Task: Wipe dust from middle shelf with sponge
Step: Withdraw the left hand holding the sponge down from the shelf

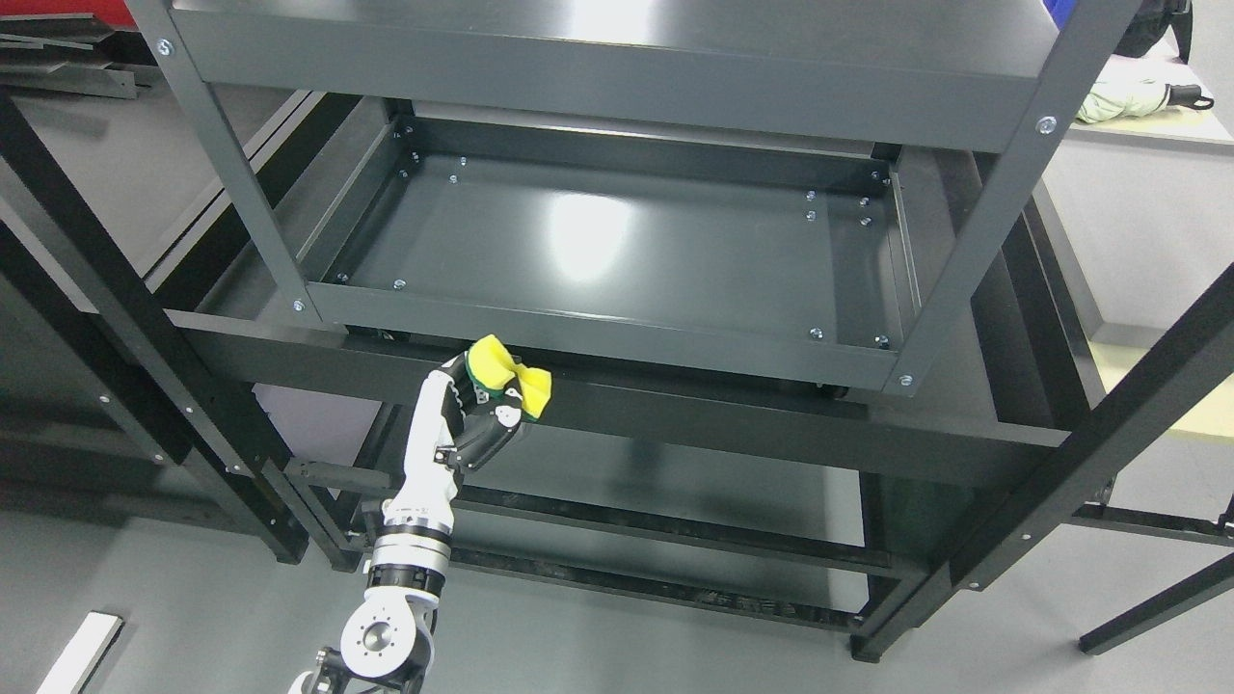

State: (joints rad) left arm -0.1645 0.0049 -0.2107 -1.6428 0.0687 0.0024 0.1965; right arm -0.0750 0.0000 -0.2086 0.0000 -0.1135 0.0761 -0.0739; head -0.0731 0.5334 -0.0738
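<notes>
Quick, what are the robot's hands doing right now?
Left hand: closed on the yellow sponge, just in front of the middle shelf.
Right hand: not in the picture.

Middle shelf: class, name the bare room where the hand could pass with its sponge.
The whole middle shelf tray is bare between its four raised rims. The left hand, gripping the sponge, sits just below the front rim; corner posts narrow the sides.

I can read no text, label, brand, number or sign anywhere here. The dark metal shelf unit (617,241) bears only bare painted panels and screw heads, and the yellow sponge (506,376) carries no print that I can make out. Nothing on my robot hand (477,405) is legible either.
</notes>
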